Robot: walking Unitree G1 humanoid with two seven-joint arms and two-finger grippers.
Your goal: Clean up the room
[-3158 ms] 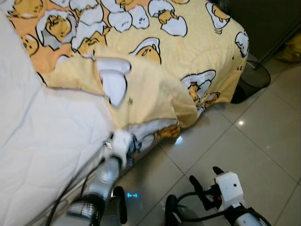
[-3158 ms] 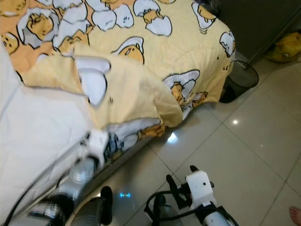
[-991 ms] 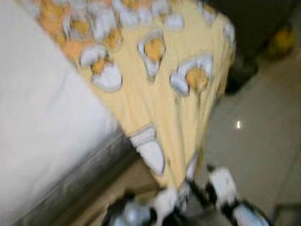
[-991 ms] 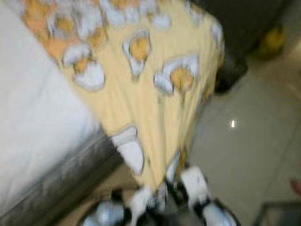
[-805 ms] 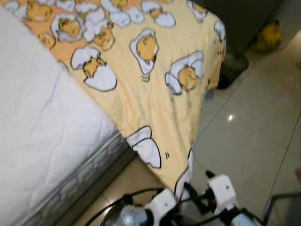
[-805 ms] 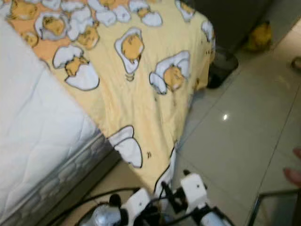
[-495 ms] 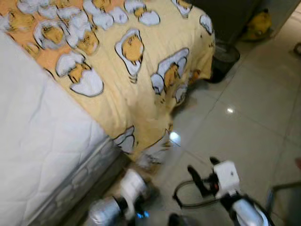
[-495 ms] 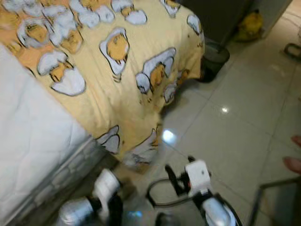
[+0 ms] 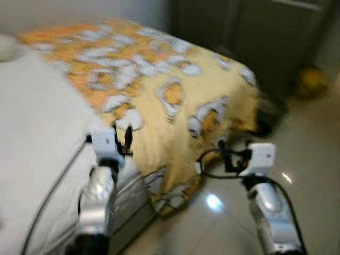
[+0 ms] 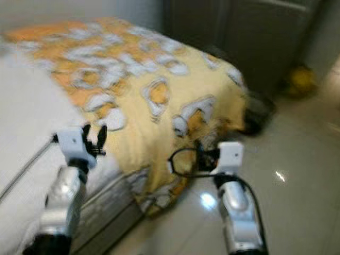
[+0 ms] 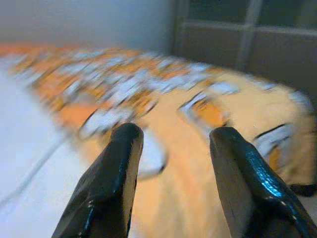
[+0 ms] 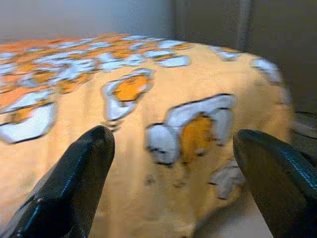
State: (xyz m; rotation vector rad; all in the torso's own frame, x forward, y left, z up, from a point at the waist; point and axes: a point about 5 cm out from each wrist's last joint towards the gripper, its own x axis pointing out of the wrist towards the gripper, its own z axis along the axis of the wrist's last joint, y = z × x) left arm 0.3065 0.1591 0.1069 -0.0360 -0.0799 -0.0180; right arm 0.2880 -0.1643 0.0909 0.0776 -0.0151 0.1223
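Yellow quilted blanket (image 9: 175,101) printed with white egg cartoons is lying across the white mattress (image 9: 37,143), its corner drooping toward the glossy tiled floor (image 9: 313,191). Left gripper (image 9: 121,137) and right gripper (image 9: 222,150) are hovering open, holding nothing.

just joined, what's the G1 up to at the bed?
It faces the side of the bed, both arms raised. The left claw is open above the edge of the yellow egg-print blanket, near the bare white mattress. The right claw is open too, in front of the blanket's drooping corner. Neither holds anything. The blanket covers the bed's far part and hangs toward the tiled floor. The pictures are blurred.
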